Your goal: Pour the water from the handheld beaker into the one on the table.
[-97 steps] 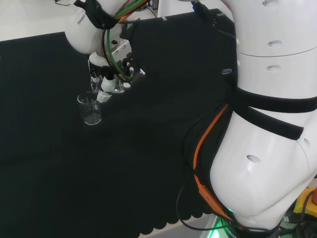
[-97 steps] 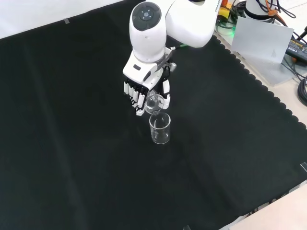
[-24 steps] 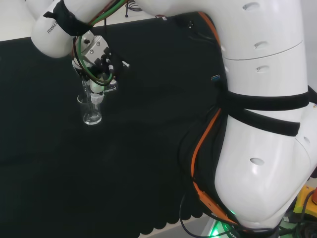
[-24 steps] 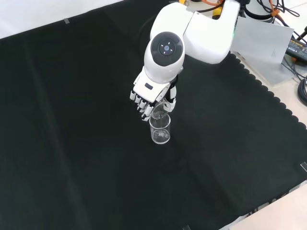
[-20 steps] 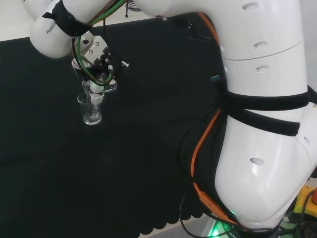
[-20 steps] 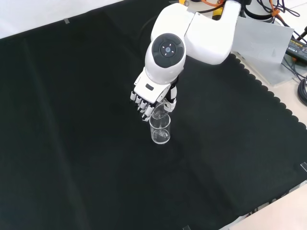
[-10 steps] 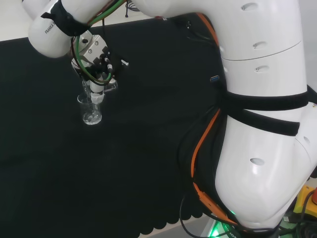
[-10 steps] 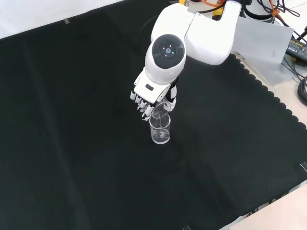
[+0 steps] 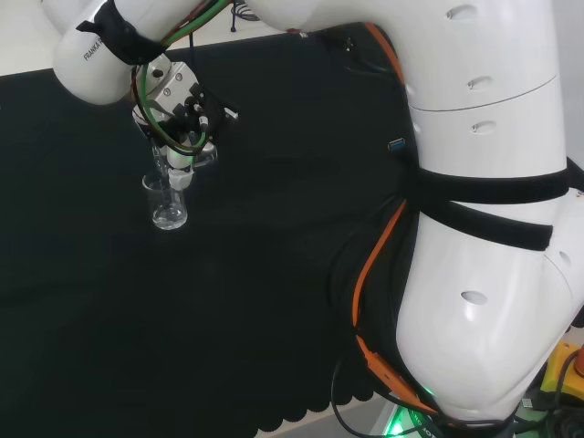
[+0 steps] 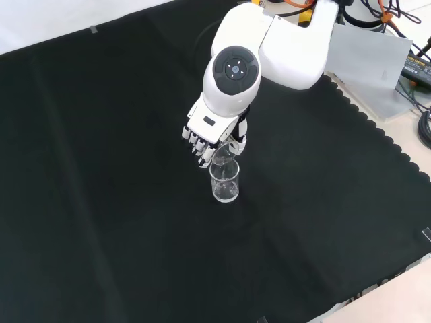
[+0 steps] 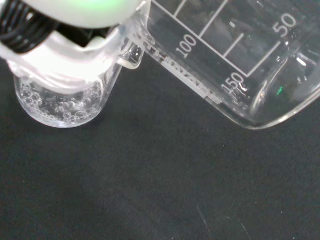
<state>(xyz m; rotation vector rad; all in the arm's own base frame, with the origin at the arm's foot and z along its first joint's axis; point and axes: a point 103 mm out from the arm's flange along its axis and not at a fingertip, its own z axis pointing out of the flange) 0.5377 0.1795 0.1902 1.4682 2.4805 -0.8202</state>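
Now the hand grasps the tipped handheld beaker slightly higher over the table beaker, bubbly water inside

Scale marks on the handheld beaker — nos. 50, 100, 150 beside white graduation lines; other print not legible.

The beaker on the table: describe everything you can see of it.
The beaker on the table is a small clear cylinder, glass or plastic, standing upright and open-topped on the black cloth. The wrist view shows bubbly water at its bottom. The hand holds a second, tilted beaker right above its rim, with its mouth over the opening. Whether the two touch cannot be told.
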